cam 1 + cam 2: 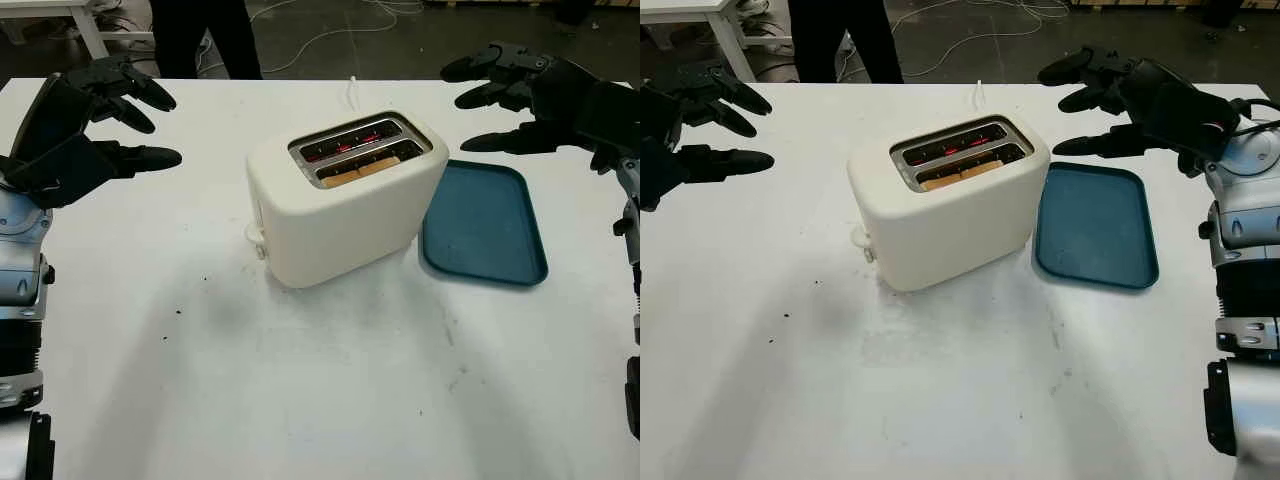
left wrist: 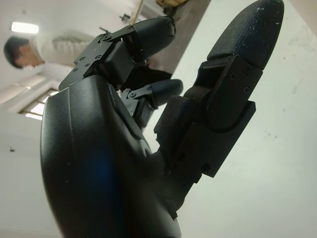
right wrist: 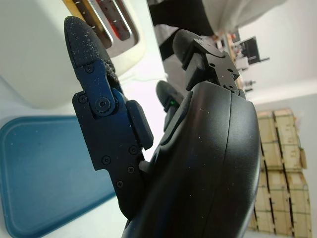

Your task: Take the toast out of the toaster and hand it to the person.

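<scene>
Blue tray (image 1: 484, 224) — right beside toaster (image 1: 345, 198)

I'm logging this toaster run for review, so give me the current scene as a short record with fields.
toaster: cream toaster at mid-table, heating elements glowing red in the slots
toast: toast sits in the slot nearer the robot, not yet removed
tray: blue tray beside the toaster on the robot's right, nothing on it
left hand: left hand open, raised over the table's left side, apart from the toaster
right hand: right hand open, above the tray's far edge
person: person standing beyond the table's far edge
</scene>
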Available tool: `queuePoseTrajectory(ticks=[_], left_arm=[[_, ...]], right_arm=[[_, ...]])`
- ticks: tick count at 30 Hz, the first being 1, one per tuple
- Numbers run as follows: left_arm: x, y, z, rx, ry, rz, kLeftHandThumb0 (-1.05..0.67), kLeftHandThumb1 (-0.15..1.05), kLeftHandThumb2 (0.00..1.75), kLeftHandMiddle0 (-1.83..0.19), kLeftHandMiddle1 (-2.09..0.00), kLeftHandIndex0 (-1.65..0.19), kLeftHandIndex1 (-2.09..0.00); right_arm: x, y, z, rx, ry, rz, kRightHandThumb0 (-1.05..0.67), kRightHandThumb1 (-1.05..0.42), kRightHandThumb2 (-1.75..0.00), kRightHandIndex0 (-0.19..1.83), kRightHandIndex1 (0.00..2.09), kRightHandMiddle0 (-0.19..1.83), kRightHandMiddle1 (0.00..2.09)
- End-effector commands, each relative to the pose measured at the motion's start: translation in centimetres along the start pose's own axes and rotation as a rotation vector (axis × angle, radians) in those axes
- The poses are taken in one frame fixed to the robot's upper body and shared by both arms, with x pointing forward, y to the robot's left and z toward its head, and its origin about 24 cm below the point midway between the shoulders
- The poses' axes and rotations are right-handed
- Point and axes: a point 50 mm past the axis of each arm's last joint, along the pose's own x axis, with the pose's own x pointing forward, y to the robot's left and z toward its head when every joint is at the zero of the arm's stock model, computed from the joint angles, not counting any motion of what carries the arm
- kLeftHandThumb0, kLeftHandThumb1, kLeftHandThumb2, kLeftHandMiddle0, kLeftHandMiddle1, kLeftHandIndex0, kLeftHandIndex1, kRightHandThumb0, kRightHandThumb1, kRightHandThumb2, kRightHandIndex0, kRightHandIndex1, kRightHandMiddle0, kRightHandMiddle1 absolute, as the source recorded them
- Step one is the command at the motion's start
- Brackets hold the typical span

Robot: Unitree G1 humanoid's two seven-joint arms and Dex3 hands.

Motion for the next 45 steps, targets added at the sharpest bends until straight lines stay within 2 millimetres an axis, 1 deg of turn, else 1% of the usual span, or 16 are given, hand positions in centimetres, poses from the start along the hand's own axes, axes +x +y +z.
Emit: queuePoseTrajectory(ticks=[1,5,11,21,26,45], left_arm=[[0.08,0.14,0.17,-0.003,-0.014,0.009,-1.05,0.74,0.00,-0.47,-1.26,-0.50,-1.10],[0.05,0.09,0.20,-0.019,-0.011,0.008,-1.05,0.72,0.00,-0.46,-1.27,-0.50,-1.10],[0.05,0.07,0.17,0.005,-0.016,0.012,-1.05,0.75,0.01,-0.48,-1.26,-0.50,-1.11],[0.02,0.08,0.15,0.002,-0.015,0.015,-1.05,0.75,0.01,-0.48,-1.26,-0.50,-1.11],[-0.02,-0.01,0.04,-0.021,-0.012,0.016,-1.05,0.73,0.00,-0.47,-1.26,-0.50,-1.11],[-0.04,0.00,0.09,-0.014,-0.009,0.017,-1.05,0.74,0.00,-0.47,-1.26,-0.49,-1.11]], right_arm=[[0.15,-0.12,0.43,-0.001,-0.018,-0.010,-0.73,-0.79,0.00,0.00,0.83,0.06,0.65],[0.19,-0.10,0.40,0.006,-0.022,-0.009,-0.73,-0.78,0.00,0.00,0.83,0.05,0.66],[0.13,-0.15,0.39,0.004,-0.019,-0.007,-0.73,-0.78,0.00,0.00,0.82,0.04,0.67],[0.12,-0.09,0.33,0.014,-0.013,-0.011,-0.73,-0.78,0.00,0.00,0.80,0.04,0.68],[0.08,-0.11,0.27,0.014,-0.006,-0.015,-0.73,-0.78,0.00,0.00,0.81,0.04,0.69],[0.06,-0.09,0.26,0.020,-0.013,-0.010,-0.73,-0.78,0.00,0.00,0.80,0.04,0.68]])
